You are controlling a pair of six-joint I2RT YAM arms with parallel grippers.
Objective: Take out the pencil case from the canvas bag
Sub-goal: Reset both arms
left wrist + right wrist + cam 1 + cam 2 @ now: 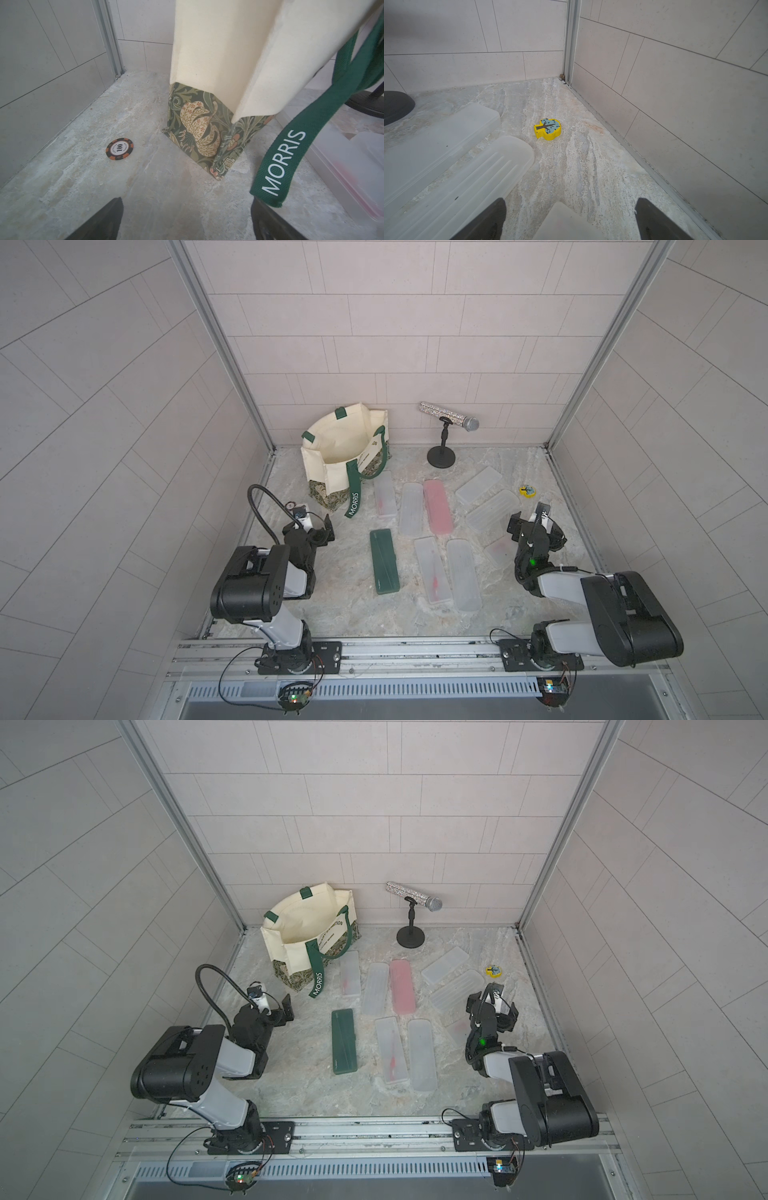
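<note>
The canvas bag [336, 448] [299, 932] stands upright and open at the back left; inside it only cream cloth shows. Several pencil cases lie flat on the table outside it: a dark green one [384, 561], a pink one [436, 506] and frosted ones [410, 508]. My left gripper [320, 531] [186, 218] is open and empty, low in front of the bag's leafy base [199, 128], with the "MORRIS" strap [284, 162] hanging beside one finger. My right gripper [532, 518] [570, 218] is open over the corner of a frosted case [564, 222] at the right.
A glittery microphone [449, 416] sits on a black stand at the back wall. A yellow tree-shaped block [548, 128] lies near the right wall. A poker chip [119, 149] lies left of the bag. Walls close in the table on three sides.
</note>
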